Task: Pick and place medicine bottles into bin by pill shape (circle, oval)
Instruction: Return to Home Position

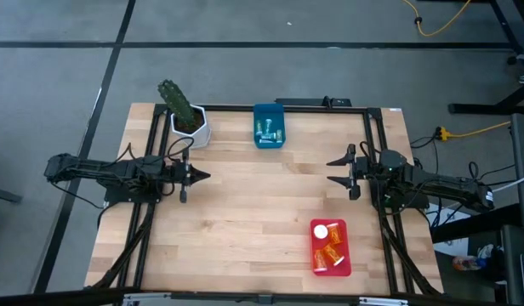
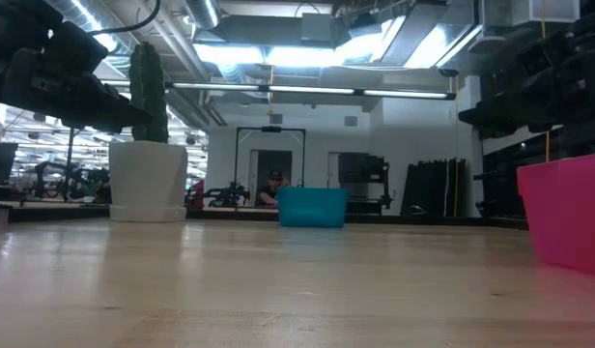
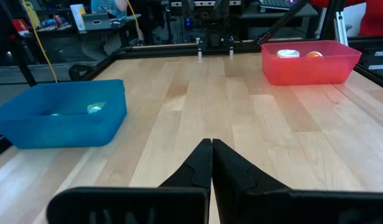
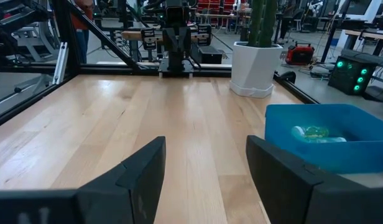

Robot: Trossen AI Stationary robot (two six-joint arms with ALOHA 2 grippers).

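Several pale greenish bottles [image 1: 268, 131] lie in the blue bin [image 1: 256, 112] at the table's far middle. Orange bottles with white caps [image 1: 330, 246] lie in the red bin [image 1: 314, 263] at the near right. My left gripper [image 1: 207, 176] is shut and empty above the table's left side, its fingers pointing right. My right gripper [image 1: 332, 170] is open and empty above the right side, pointing left. The blue bin also shows in the left wrist view [image 3: 30, 124] and the right wrist view [image 4: 365, 152], the red bin in the left wrist view [image 3: 306, 71].
A white pot with a green cactus [image 1: 189, 121] stands at the far left, beside the blue bin. A black frame [image 1: 364, 108] runs round the table's edges. Bare wood lies between the two grippers and toward the near edge.
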